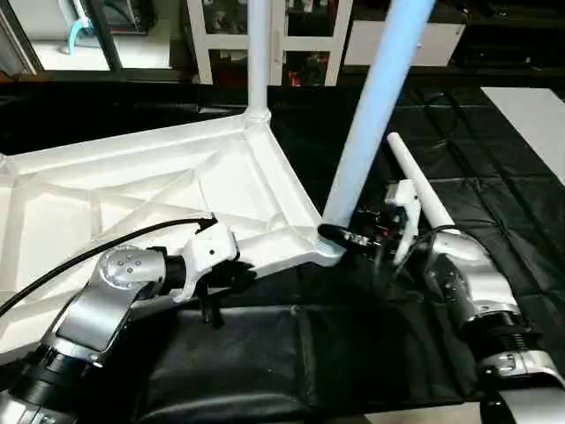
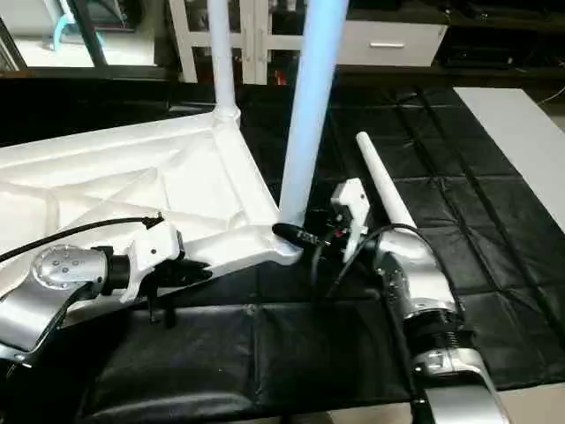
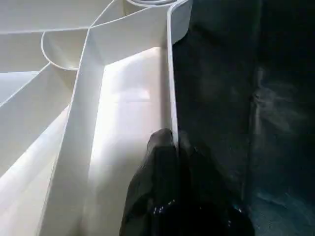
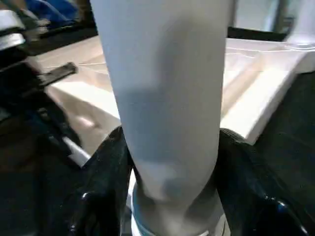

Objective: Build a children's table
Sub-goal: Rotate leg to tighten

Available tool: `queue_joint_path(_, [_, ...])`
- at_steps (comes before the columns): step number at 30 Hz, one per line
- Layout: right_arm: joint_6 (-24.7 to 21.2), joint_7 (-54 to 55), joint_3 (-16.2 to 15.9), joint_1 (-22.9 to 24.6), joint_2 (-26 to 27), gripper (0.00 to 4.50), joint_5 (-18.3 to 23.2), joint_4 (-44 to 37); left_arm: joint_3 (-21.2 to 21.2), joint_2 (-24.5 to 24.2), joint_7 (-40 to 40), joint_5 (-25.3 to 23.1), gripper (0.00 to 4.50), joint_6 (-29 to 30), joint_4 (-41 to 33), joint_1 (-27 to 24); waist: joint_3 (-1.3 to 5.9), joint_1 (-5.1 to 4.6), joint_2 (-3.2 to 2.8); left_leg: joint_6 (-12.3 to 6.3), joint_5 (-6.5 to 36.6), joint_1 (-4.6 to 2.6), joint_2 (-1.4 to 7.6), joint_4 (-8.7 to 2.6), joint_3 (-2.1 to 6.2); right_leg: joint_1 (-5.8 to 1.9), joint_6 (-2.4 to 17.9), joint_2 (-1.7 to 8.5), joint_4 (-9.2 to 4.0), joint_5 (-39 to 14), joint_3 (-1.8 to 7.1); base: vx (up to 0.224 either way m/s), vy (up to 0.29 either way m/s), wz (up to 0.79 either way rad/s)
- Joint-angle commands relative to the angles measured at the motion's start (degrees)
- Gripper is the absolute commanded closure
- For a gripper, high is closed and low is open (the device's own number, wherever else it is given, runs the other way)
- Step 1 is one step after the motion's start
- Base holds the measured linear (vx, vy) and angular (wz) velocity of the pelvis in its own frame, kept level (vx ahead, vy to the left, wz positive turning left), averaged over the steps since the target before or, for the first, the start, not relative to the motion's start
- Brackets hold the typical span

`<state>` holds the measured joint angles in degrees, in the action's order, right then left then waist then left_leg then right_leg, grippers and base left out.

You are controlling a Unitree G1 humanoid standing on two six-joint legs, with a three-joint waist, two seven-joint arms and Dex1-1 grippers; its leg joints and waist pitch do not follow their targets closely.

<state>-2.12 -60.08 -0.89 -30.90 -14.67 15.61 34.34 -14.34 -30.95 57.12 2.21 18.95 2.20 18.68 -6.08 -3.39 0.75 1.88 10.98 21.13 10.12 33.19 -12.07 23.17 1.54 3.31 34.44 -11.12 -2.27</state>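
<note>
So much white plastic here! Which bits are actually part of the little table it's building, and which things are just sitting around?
Part of the job:
- table top, lying underside up
- leg standing in the far corner socket
- leg at the near corner, between the right gripper fingers
- spare leg lying on the black mat
- left gripper pinching the top's rim

Just lying about:
- white cabinet behind

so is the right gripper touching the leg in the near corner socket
Touching: the right wrist view shows both fingers of the right gripper pressed against the leg.
</note>
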Motion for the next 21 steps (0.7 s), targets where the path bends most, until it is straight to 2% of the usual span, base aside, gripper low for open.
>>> queue_joint_path(1, [-2.55,9.87,-2.17,0.63,2.86,2.46,-4.71,4.06,-4.18,2.63,-1.35,-1.35,4.5,1.98,1.03,0.13,2.31,0.18,-0.1,-3.06,12.71,-0.98,3.7,-4.09,1.76,-1.54,14.56,4.63,-4.61,-15.22,3.09,0.0,0.0,0.0])
queue_joint_path(2, [-2.59,12.0,-2.0,0.47,3.37,2.47,-5.3,4.61,-4.48,3.19,-1.66,-1.5,4.5,2.3,1.07,0.4,2.26,0.11,-0.08,-2.03,14.63,-1.1,3.64,-4.18,1.93,-1.43,13.56,4.66,-4.87,-18.49,3.09,0.0,0.0,0.0])
queue_joint_path(4, [-3.37,22.94,-0.78,-0.5,5.67,2.48,-7.54,7.19,-5.78,5.87,-4.55,-3.18,4.5,5.69,2.04,2.18,2.21,-0.15,-0.15,-0.84,15.46,-1.14,3.64,-4.3,2.06,-1.19,12.49,4.69,-5.13,-20.76,3.19,0.0,0.0,0.0])
queue_joint_path(6, [-4.02,35.16,1.95,-1.56,8.77,2.5,-8.08,9.98,-6.33,9.86,-9.25,-4.92,4.5,11.08,4.19,4.97,2.2,-0.51,-0.32,0.32,16.43,-1.21,3.54,-4.34,2.11,-0.93,11.9,4.61,-5.17,-21.81,3.18,0.0,0.0,0.0])
queue_joint_path(7, [-4.05,35.65,2.07,-1.61,8.9,2.51,-8.09,10.1,-6.34,10.04,-9.47,-4.98,4.5,11.34,4.29,5.1,2.21,-0.55,-0.29,1.15,17.41,-1.46,3.54,-4.38,2.2,-0.73,11.56,4.59,-5.43,-22.62,3.15,0.0,0.0,0.0])
queue_joint_path(8, [-4.34,45.01,4.92,-2.59,12.73,2.51,-6.83,12.7,-5.91,15.16,-15.68,-6.58,4.5,15.24,7.94,8.5,2.24,-0.78,-0.62,1.67,18.61,-1.55,3.48,-4.3,2.09,-0.41,11.45,4.54,-5.46,-22.46,3.3,0.0,0.0,0.0])
queue_joint_path(11, [-4.27,51.22,7.07,-3.45,16.88,2.52,-5.14,14.52,-5.39,19.6,-19.5,-6.74,4.5,16.12,11.01,11.2,2.47,-0.54,-0.35,2.12,19.68,-1.81,3.28,-4.27,2.11,-0.35,10.67,4.32,-5.61,-21.11,3.15,0.0,0.0,0.0])
queue_joint_path(14, [-3.55,51.7,6.85,-4.49,19.57,2.52,-4.68,15.45,-6.06,21.33,-19.21,-6.78,4.5,16.19,11.51,12.18,2.75,-0.39,-0.3,0.98,18.55,-1.06,3.3,-4.52,2.27,-0.96,10.53,4.25,-5.18,-15.78,2.98,0.0,0.0,0.0])
queue_joint_path(16, [-2.58,50.1,6.28,-5.03,19.85,2.52,-4.9,15.18,-6.38,20.89,-18.14,-7.11,4.5,15.57,10.91,11.93,2.78,-0.4,-0.24,0.76,18.95,-1.05,3.3,-4.51,2.23,-0.99,10.52,4.27,-5.24,-15.49,2.95,0.0,0.0,0.0])
queue_joint_path(18, [-2.04,45.59,6.97,-5.72,18.84,2.52,-3.63,14.73,-6.49,18.45,-16.02,-7.16,4.5,13.63,9.42,10.24,2.79,-0.45,-0.09,0.51,20.04,-0.9,3.32,-4.61,2.38,-1.08,10.32,4.37,-5.35,-16.89,2.9,0.0,0.0,0.0])
queue_joint_path(20, [-1.45,36.65,6.9,-5.74,16.6,2.52,-1.64,13.13,-6.49,15.54,-13.76,-6.99,4.5,11.02,8.02,8.08,2.93,-0.56,-0.09,-0.03,19.82,-0.48,3.32,-4.59,2.54,-1.43,10.33,4.57,-5.3,-17.38,2.91,0.0,0.0,0.0])
queue_joint_path(21, [-1.14,33.97,6.83,-5.65,15.74,2.17,-1.19,12.43,-6.47,14.57,-13.06,-6.85,4.5,10.19,7.58,7.33,2.98,-0.71,0.01,-0.59,19.07,-0.31,3.45,-4.57,2.59,-1.67,10.65,4.57,-5.16,-16.26,2.91,0.0,0.0,0.0])
